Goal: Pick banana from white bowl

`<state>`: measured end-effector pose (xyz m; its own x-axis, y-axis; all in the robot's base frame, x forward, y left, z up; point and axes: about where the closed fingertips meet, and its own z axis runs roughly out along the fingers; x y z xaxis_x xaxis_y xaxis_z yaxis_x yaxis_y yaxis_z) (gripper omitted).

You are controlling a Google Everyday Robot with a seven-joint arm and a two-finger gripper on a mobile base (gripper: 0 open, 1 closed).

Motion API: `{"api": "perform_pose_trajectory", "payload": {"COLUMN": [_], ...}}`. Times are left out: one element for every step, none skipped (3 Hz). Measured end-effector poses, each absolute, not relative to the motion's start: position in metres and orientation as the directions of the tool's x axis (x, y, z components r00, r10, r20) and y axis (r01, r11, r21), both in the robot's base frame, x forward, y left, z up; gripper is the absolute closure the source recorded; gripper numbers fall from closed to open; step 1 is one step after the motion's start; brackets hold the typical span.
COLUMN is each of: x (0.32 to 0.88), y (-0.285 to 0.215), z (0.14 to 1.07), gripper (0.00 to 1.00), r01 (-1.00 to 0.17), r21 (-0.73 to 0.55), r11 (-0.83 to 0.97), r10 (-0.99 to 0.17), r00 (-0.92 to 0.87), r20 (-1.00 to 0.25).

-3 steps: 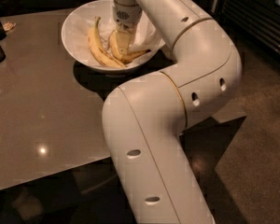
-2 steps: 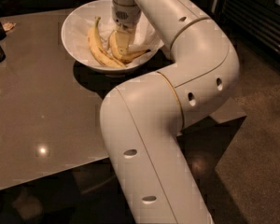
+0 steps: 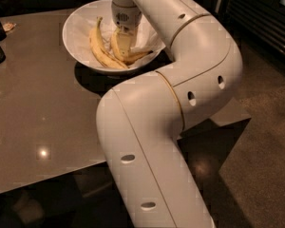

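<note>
Little has shifted since the earlier frames: the arm's point(image 3: 190, 56) thick lower link has leaned slightly toward the left of the frame, while the end effector point(image 3: 125, 41) stays down inside the white bowl point(image 3: 73, 27) at upper centre. Both fruits lie where they lay, and neither has lifted off the paper lining point(image 3: 147, 37). My reading is that the reach is finished and the grasp is being settled, with the lift not yet begun.

Directly under the wrist and touching the end effector is the banana point(image 3: 135, 57), the shorter, plumper, strongly curved one. Its body runs up beneath the tool and is partly covered by it, and its thin brownish tip pokes out toward the right rim of the bowl. How far the end effector is open, and whether it has actually closed on the fruit, I cannot tell, since the wrist housing hides that from this angle.

Just to the left lies the longer banana point(image 3: 100, 49), slimmer and straighter, its lower end near or touching the plump one. That closeness looks like the main risk on lifting, as the neighbour or the paper could be dragged along. The bowl sits on the dark glossy surface point(image 3: 38, 103), close to its far right corner.
</note>
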<state>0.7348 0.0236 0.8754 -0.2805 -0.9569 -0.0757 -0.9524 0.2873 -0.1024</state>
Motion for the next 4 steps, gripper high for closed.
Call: {"api": "perform_pose_trajectory", "payload": {"x": [0.7325, 0.7305, 0.7296, 0.7298], "y": [0.0233, 0.0235, 0.0241, 0.0258], "z": [0.8767, 0.8780, 0.8778, 0.8744], "gripper": [0.50, 0.49, 0.48, 0.48], "r01": [-0.952, -0.952, -0.952, -0.953], "r21": [-0.104, -0.104, -0.101, -0.096], "r11": [0.288, 0.289, 0.289, 0.287], "r10": [-0.957, -0.957, -0.957, -0.958], "r00": [-0.282, -0.285, -0.285, -0.283], "r20": [-0.064, -0.058, -0.054, -0.046]}}
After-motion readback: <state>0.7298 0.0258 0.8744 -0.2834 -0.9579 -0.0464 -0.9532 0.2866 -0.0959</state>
